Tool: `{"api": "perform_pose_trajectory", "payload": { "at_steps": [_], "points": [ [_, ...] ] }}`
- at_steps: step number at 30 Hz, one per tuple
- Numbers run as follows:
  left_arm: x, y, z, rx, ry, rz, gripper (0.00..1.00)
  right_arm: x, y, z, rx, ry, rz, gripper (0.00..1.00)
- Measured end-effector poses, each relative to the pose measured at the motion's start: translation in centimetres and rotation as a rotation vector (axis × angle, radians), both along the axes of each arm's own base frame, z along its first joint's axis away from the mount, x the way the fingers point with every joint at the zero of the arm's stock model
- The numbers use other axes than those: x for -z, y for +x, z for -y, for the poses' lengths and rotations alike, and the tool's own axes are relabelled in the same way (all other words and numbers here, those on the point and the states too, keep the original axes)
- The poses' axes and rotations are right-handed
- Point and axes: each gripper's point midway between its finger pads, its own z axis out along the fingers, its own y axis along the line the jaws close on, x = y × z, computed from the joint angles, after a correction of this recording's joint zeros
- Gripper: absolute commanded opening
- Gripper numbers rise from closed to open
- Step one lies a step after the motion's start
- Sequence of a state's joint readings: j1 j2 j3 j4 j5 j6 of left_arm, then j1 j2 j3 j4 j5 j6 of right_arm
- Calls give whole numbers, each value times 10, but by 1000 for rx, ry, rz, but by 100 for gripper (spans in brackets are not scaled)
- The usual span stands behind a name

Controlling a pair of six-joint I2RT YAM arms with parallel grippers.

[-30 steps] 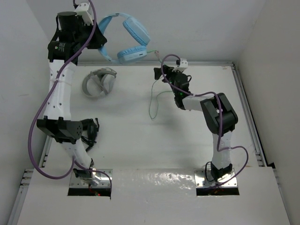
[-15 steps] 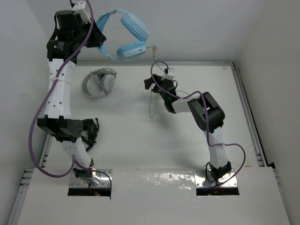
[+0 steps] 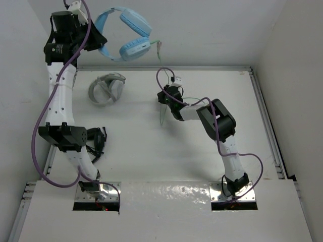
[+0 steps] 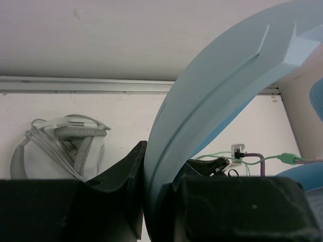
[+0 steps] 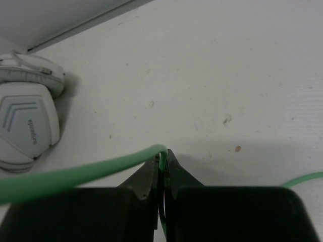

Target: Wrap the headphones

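Note:
The light blue headphones (image 3: 127,36) hang high at the back left, their headband (image 4: 212,101) clamped between the black fingers of my left gripper (image 3: 99,44), which is shut on it (image 4: 159,174). A thin pale green cable (image 3: 161,117) drops from the ear cup to the table. My right gripper (image 3: 163,97) is low over the table's middle back and shut on this cable (image 5: 75,171), which bends over the fingertips (image 5: 162,159) and runs off to the left.
Grey-white headphones (image 3: 106,89) lie on the table at the back left, also seen in the left wrist view (image 4: 60,136) and the right wrist view (image 5: 28,121). Black headphones (image 3: 96,142) sit by the left arm. A metal rail (image 3: 217,67) runs along the back wall.
My right gripper moved left to the green cable and closed on it. The left arm shifted the blue headphones slightly left and back.

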State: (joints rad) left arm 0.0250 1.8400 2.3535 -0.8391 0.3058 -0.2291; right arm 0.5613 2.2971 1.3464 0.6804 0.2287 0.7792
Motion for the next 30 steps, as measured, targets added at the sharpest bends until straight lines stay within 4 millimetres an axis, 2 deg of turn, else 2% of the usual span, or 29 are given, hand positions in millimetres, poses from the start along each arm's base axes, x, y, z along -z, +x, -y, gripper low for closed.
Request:
{"api": "perform_pose_trajectory", "payload": {
  "at_steps": [4,6,9,11,13,17,19,21,22,23,25,26,27,30],
  "points": [
    [2,2,-17,-41,-6,-6,0,14,-4,8,5,-49,-34,0],
    [3,3,-25,-69,-1,-10,0,22,-14,11,-28,-93,-49,0],
    [7,5,-41,-131,6,-21,0,24,-47,17,-152,-209,-82,0],
    [13,8,-49,-170,-8,-39,0,7,-75,13,-268,-270,-68,0],
    [21,10,-55,-200,-29,-63,0,-19,-101,5,-387,-314,-24,0],
    [47,19,-65,-237,-44,-120,0,-88,-166,-27,-686,-430,131,0],
    [61,25,-69,-247,-16,-140,0,-116,-207,-45,-859,-499,189,0],
    [86,29,-72,-254,34,-185,0,-145,-234,-61,-987,-551,236,0],
    [100,29,-72,-256,80,-205,0,-149,-247,-62,-1053,-591,218,0],
    [114,30,-71,-252,136,-226,0,-180,-253,-71,-1080,-601,263,0],
    [141,29,-58,-212,246,-261,0,-217,-259,-68,-1103,-641,288,0],
    [157,28,-46,-175,309,-274,0,-242,-257,-64,-1089,-661,313,0],
    [171,23,-32,-127,364,-285,0,-268,-255,-59,-1064,-680,349,0],
    [211,-9,28,89,525,-323,0,-344,-243,-39,-941,-733,487,0]
  ]
}}
